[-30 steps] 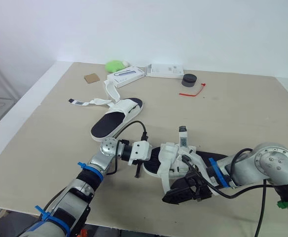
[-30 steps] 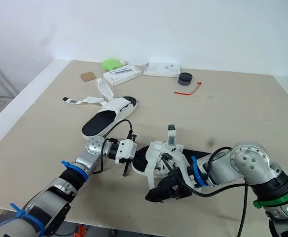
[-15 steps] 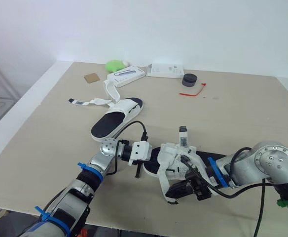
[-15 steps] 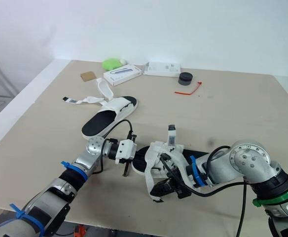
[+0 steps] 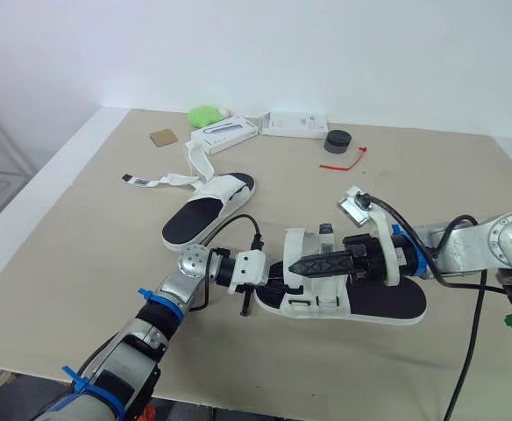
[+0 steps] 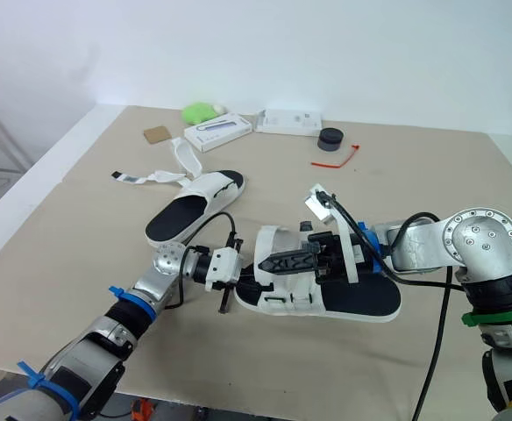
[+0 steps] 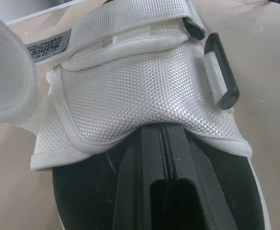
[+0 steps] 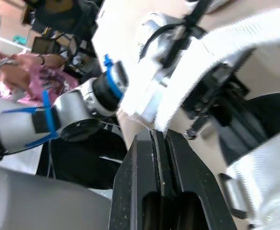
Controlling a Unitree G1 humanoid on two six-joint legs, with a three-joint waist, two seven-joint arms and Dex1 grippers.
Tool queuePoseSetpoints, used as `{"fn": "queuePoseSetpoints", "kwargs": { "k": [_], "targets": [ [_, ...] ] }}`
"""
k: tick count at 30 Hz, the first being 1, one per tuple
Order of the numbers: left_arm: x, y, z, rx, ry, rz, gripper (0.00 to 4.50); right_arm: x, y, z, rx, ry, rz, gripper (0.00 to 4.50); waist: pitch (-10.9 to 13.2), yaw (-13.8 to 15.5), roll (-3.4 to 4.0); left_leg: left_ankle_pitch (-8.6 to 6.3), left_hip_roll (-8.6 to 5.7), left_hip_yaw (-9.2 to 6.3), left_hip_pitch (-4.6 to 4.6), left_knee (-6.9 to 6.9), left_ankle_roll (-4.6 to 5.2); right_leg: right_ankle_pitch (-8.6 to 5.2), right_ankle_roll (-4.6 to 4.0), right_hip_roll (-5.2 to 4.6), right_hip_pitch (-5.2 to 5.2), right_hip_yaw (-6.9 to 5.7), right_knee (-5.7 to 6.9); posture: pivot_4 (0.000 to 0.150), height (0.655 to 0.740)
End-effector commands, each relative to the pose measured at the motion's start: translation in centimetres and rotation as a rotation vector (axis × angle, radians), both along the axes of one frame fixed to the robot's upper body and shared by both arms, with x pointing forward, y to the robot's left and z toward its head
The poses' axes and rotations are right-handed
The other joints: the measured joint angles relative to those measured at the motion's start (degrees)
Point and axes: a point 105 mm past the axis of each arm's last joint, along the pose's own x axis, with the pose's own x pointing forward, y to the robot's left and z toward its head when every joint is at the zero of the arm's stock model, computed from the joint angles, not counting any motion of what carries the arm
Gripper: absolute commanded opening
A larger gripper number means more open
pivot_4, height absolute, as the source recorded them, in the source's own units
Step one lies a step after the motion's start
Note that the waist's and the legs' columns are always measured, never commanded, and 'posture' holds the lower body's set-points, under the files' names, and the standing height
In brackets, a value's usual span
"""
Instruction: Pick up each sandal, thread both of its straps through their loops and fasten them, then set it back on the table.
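Two sandals lie on the tabletop (image 5: 81, 246). The near sandal (image 5: 370, 303) sits by the front edge, between the grippers. The other sandal (image 5: 205, 210) lies toward the left edge, its two straps loose. The left gripper (image 7: 161, 139) has its fingers pressed together, tips under the near sandal's white toe band. The right gripper (image 5: 293, 265), jaws closed, pinches one raised strap (image 5: 293, 239). Two white boxes (image 5: 294, 125) stand along the far edge.

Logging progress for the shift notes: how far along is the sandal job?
Done: neither sandal looks finished. In hand: right gripper pinches a strap of the near sandal; left gripper sits shut at its toe. Left: the far sandal, straps lying loose.
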Motion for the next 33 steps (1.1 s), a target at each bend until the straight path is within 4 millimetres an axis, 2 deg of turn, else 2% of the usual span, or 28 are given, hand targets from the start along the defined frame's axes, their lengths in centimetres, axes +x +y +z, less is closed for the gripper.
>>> {"fn": "queuePoseSetpoints", "kwargs": {
  "k": [1, 9, 18, 23, 33],
  "targets": [
    [-1.9, 2.5, -7.2, 0.265, 0.208, 0.030, 0.00, 1.1, -0.6, -1.3, -0.076, 0.050, -0.069, 0.13, 0.01, 0.01, 0.01, 0.01, 0.00, 0.00, -0.02, 0.00, 0.01, 0.04, -0.07, 0.00, -0.02, 0.00, 0.00, 0.150, 0.7400],
    [-1.9, 2.4, -7.3, 0.264, 0.207, 0.031, 0.00, 1.2, -1.1, -3.0, -0.152, 0.107, -0.094, 0.13, 0.01, 0.00, 0.04, 0.04, -0.01, -0.01, -0.04, 0.00, 0.06, 0.02, 0.00, 0.01, -0.03, 0.00, 0.00, 0.150, 0.7400],
    [-1.9, 2.4, -7.3, 0.262, 0.209, 0.031, 0.00, 1.5, -1.1, -1.7, -0.090, 0.121, -0.076, 0.13, 0.01, 0.00, 0.05, 0.05, -0.01, 0.00, -0.04, 0.00, 0.09, 0.04, -0.01, 0.01, -0.03, 0.00, 0.00, 0.150, 0.7400],
    [-2.0, 2.4, -7.3, 0.263, 0.210, 0.031, 0.00, 0.9, -0.8, -1.5, -0.050, 0.148, -0.028, 0.13, 0.01, 0.00, 0.05, 0.05, -0.01, -0.01, -0.05, 0.00, 0.09, 0.04, -0.02, 0.01, -0.03, 0.00, 0.00, 0.150, 0.7400],
    [-2.0, 2.2, -7.2, 0.262, 0.208, 0.026, 0.00, 1.9, -0.5, -0.4, -0.011, 0.134, -0.038, 0.13, 0.02, 0.00, 0.08, 0.06, -0.01, -0.01, -0.05, 0.00, 0.10, 0.03, -0.01, 0.01, -0.04, 0.00, 0.00, 0.150, 0.7400]
  ]
}}
